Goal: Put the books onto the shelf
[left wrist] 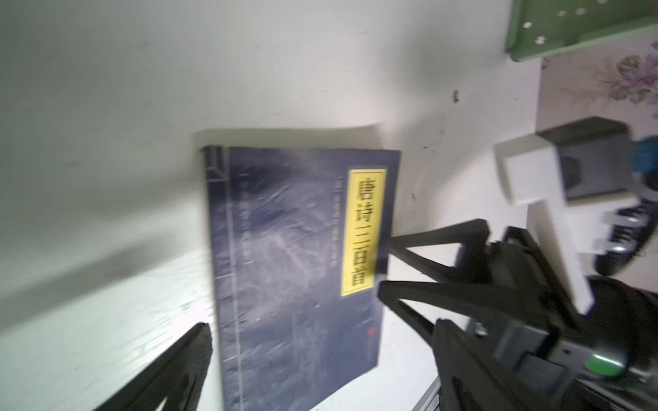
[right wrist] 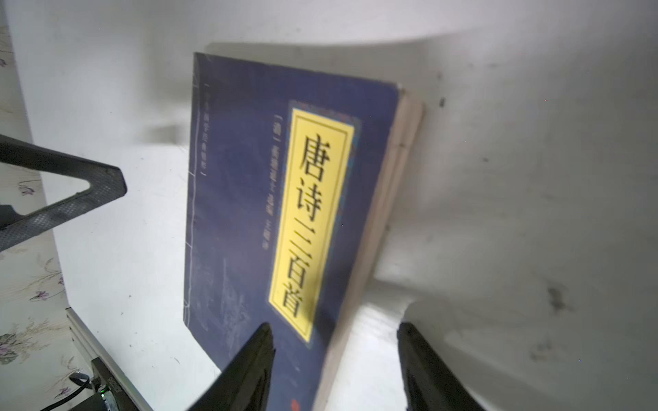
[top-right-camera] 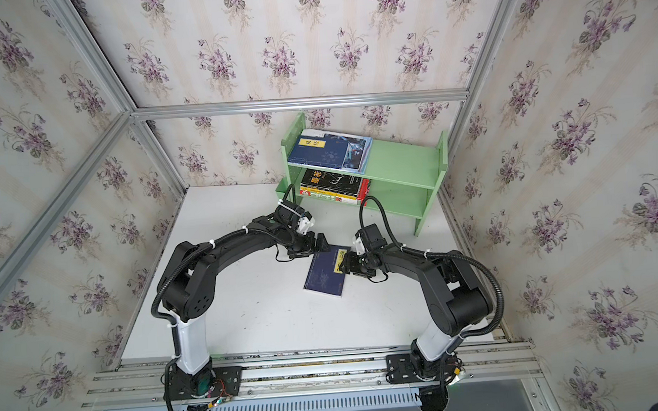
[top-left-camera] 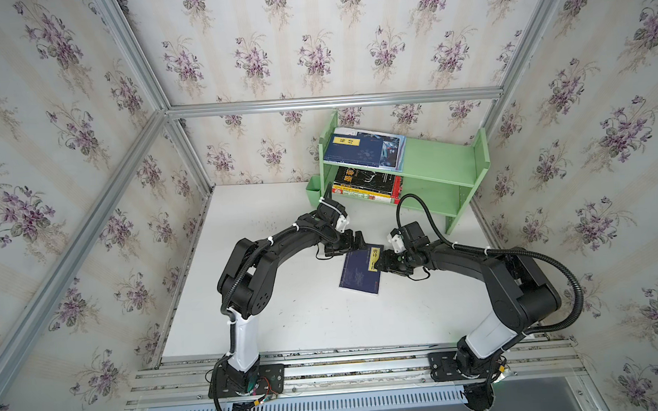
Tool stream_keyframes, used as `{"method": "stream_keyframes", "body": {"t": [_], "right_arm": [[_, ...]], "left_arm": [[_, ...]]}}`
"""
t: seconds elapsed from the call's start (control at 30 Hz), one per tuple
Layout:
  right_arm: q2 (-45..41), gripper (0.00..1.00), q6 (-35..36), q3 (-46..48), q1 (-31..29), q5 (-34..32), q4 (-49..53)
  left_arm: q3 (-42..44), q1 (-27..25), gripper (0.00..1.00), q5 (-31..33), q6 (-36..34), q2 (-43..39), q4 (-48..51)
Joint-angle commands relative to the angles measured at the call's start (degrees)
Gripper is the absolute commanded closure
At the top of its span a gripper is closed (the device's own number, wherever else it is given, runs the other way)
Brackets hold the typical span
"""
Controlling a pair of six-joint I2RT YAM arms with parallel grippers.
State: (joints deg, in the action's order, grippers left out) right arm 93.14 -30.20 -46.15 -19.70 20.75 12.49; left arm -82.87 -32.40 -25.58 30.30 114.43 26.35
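A navy book with a yellow label (top-left-camera: 358, 274) (top-right-camera: 323, 276) lies flat on the white table, between the two arms. My right gripper (top-left-camera: 380, 264) (right wrist: 334, 325) is open at the book's right edge, one finger over the cover and the other beside the page edge. My left gripper (top-left-camera: 360, 239) (left wrist: 320, 325) hangs wide open at the book's far corner, holding nothing. The pale green shelf (top-left-camera: 433, 158) (top-right-camera: 398, 160) stands at the back. Its upper tier holds another navy book (top-left-camera: 355, 151) on a white-blue one (top-left-camera: 392, 151). A black book (top-left-camera: 364, 179) tops the stack on the lower tier.
A small green cup (top-left-camera: 315, 193) hangs on the shelf's left end. The right halves of both tiers are bare. Flowered walls and aluminium frame bars close in the table on three sides. The arms' base rail (top-left-camera: 347, 364) runs along the front edge.
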Motion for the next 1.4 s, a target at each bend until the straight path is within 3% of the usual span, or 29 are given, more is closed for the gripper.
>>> {"method": "stream_keyframes", "body": {"t": [0.0,0.23,0.63,0.83,1.0,1.17,1.37], "right_arm": [[-0.18,0.43,-1.27,-0.91,-0.07,-4.5,8.16],[2.15,0.49,-1.97,-1.21,-1.16,-4.53,6.3],[12.39,0.62,-1.88,-5.76,-6.13,-2.39,4.75],[13.99,0.63,-3.3,-5.58,-6.22,-2.22,2.12],[14.62,0.62,-4.86,-5.37,-6.22,-1.36,-0.44],[14.37,0.61,-5.07,-6.48,-6.22,-1.09,-0.19],[12.31,0.59,-4.64,-8.93,-6.39,-0.45,0.28]], "left_arm": [[1.48,0.73,0.01,-0.09,3.0,-0.21,-2.0],[2.01,1.89,0.03,-2.48,4.13,2.35,-2.09],[-1.34,1.99,0.1,-15.87,-0.81,6.46,-3.92],[2.78,3.5,0.16,-24.44,5.0,0.7,-18.14],[7.78,5.86,0.19,-27.72,10.5,-3.83,-28.12],[11.74,9.19,0.2,-25.58,14.26,-4.35,-28.63],[24.53,15.55,0.19,-12.51,19.09,-11.55,-26.68]]}}
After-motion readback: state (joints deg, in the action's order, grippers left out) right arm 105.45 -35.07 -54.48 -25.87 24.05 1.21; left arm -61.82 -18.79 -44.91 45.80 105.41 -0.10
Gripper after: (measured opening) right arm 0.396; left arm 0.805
